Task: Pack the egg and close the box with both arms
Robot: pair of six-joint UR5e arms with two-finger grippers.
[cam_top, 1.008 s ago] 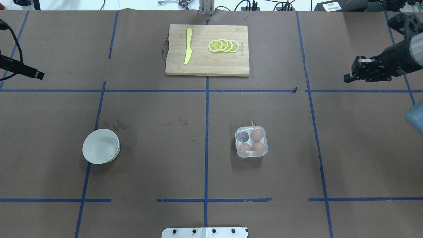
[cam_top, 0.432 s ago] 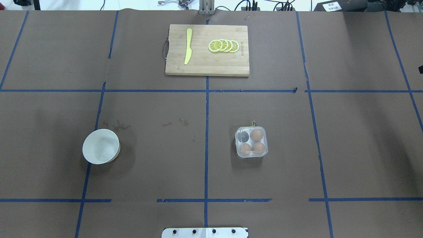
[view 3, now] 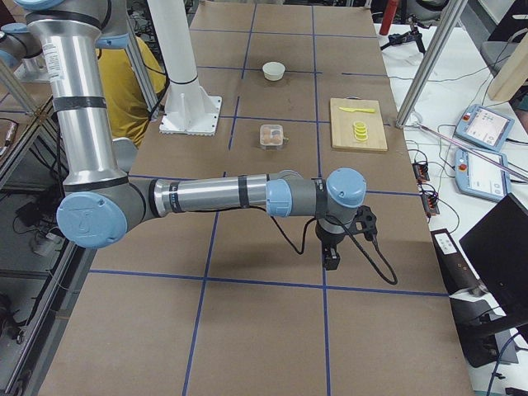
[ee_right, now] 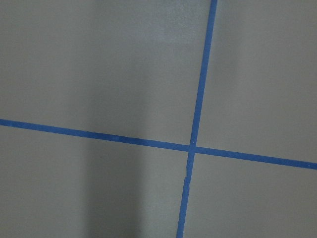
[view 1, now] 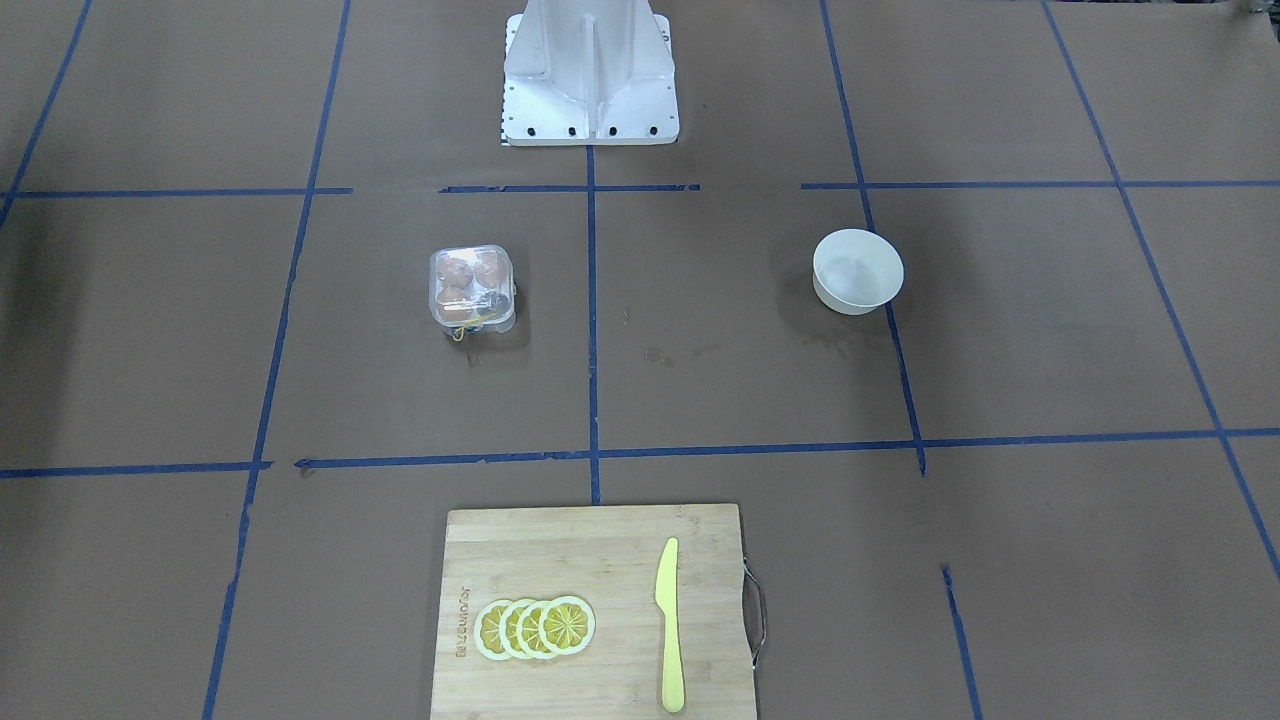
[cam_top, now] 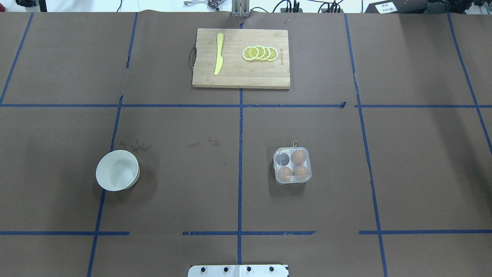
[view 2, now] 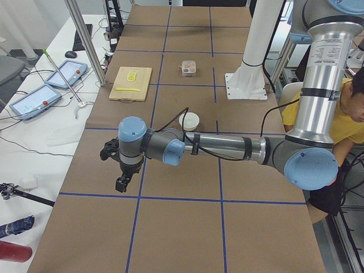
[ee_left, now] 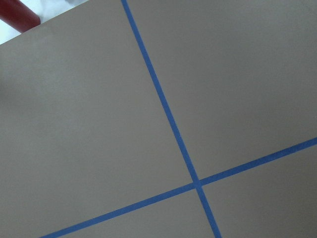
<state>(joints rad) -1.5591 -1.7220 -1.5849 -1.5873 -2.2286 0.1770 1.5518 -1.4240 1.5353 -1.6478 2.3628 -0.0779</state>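
The clear box [cam_top: 292, 165] sits on the brown table right of centre, with its lid down as far as I can see. Three orange-brown eggs [cam_top: 298, 156] lie inside it; the fourth cup looks dark. The box also shows in the front view [view 1: 471, 287]. Neither gripper shows in the overhead or front views. The left gripper [view 2: 120, 185] hangs over the table's left end, far from the box. The right gripper [view 3: 331, 260] hangs over the right end. I cannot tell whether either is open or shut. Both wrist views show only table and blue tape, save for a red object in the left one's corner.
A white bowl [cam_top: 117, 170] stands left of centre. A wooden cutting board [cam_top: 241, 77] at the far side carries a yellow knife [cam_top: 219, 54] and lemon slices [cam_top: 260, 53]. The white pedestal [view 1: 590, 75] is at the robot's edge. A person in yellow [view 2: 341, 114] sits beside it.
Both arms have swung outward and left the overhead view; a second ago their grippers showed at its left and right edges. The box, eggs and bowl have not moved.
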